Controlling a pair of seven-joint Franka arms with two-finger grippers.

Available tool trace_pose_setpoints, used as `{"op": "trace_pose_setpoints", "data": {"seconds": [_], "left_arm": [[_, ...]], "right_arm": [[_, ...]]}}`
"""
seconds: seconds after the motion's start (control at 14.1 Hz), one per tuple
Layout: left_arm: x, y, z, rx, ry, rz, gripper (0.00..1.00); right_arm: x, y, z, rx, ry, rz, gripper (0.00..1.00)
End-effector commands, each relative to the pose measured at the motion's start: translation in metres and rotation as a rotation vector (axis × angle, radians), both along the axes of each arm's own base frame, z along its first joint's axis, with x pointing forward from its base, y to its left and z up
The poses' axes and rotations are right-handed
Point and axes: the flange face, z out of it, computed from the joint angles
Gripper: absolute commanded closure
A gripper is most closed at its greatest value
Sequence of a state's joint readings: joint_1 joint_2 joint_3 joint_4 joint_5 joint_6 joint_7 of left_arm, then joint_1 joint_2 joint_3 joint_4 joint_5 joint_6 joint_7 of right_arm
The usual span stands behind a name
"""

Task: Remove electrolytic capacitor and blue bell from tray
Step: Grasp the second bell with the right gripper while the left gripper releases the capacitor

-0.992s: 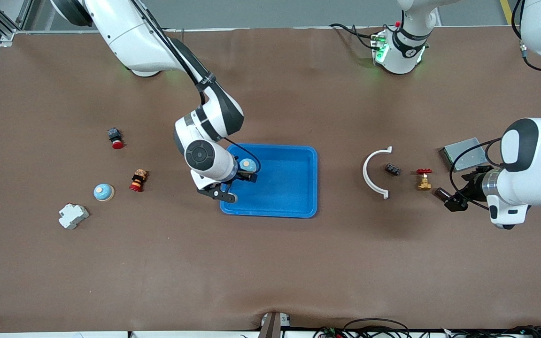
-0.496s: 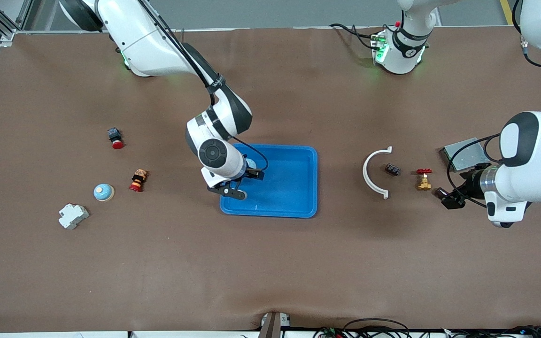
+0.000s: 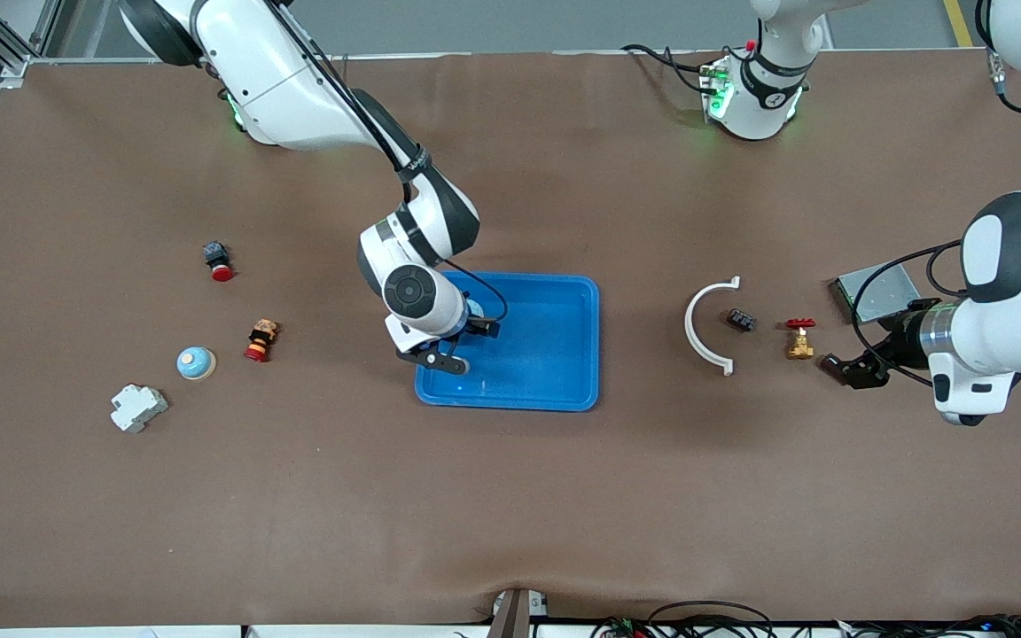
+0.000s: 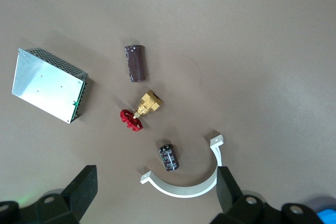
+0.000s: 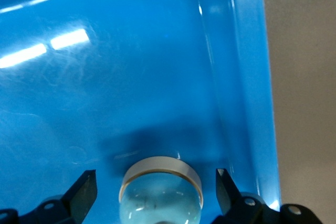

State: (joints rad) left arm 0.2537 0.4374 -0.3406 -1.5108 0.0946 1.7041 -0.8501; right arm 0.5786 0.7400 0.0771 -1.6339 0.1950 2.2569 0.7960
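The right gripper [image 3: 448, 350] is down inside the tray [image 3: 564, 390], at the tray's corner toward the right arm's end of the table, and its fingers stand wide apart on either side of the blue bell [image 5: 160, 192]. Nothing is clamped yet; the bell sits on the tray floor, just beside the tray's rim.

Here's the worry: that bell is a smooth dome on a round base, so if the fingers close too high they could slide up the curve and squirt it out. And the rim is close by, so one finger could catch the tray wall and drag the whole tray.

Away from the tray, toward the left arm's end of the table, the left gripper [image 3: 847, 370] hovers with its fingers spread and nothing between them. The electrolytic capacitor [image 4: 136, 63] already lies on the bare table there, well apart from the tray, near the brass valve [image 4: 140, 112].

The front view hides the bell almost entirely under the right wrist; the right wrist view shows it squarely between the fingers. The left wrist view lays out the capacitor, the valve, a smaller black capacitor [image 4: 169, 157], the white curved bracket [image 4: 184, 186] and the grey metal box [image 4: 47, 84], where the front view hides the capacitor under the left gripper.
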Motion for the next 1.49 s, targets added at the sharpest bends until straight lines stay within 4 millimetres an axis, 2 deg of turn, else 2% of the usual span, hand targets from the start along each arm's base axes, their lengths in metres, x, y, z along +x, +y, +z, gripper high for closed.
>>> {"op": "trace_pose_setpoints", "data": {"seconds": [0.0,0.21,0.35,0.43,0.71,0.78,1.06,1.13,1.28,1.42], "left_arm": [[-0.005,-0.004,0.010,-0.005,0.018,-0.005,0.00],[-0.007,-0.007,0.017,-0.005,0.011,-0.016,0.00],[-0.008,-0.020,0.022,-0.007,0.004,-0.041,0.00],[-0.010,-0.023,0.030,-0.005,-0.007,-0.049,0.00],[-0.020,-0.036,0.051,0.000,-0.007,-0.074,0.00],[-0.024,-0.036,0.058,0.006,-0.002,-0.079,0.00],[-0.038,-0.036,0.076,0.016,0.030,-0.113,0.00],[-0.040,-0.036,0.078,0.017,0.039,-0.129,0.00],[-0.049,-0.035,0.097,0.006,0.015,-0.230,0.00],[-0.057,-0.037,0.118,0.012,-0.017,-0.288,0.00]], "right_arm": [[-0.010,0.002,-0.004,-0.016,0.005,0.000,0.00],[-0.017,0.009,-0.006,-0.014,-0.002,0.012,0.00],[-0.018,0.010,-0.006,-0.014,-0.002,0.012,0.00],[-0.018,0.010,-0.006,-0.014,-0.002,0.012,0.09],[-0.017,0.010,-0.006,-0.015,-0.003,0.011,0.75],[-0.017,0.010,-0.005,-0.014,-0.004,0.011,0.87],[-0.011,0.007,0.003,-0.011,-0.003,0.003,0.88],[-0.008,0.006,0.015,-0.002,-0.013,0.001,0.88],[-0.004,-0.001,0.045,-0.009,0.007,0.006,0.88],[0.010,-0.024,0.090,-0.006,0.015,-0.011,0.88]]}}
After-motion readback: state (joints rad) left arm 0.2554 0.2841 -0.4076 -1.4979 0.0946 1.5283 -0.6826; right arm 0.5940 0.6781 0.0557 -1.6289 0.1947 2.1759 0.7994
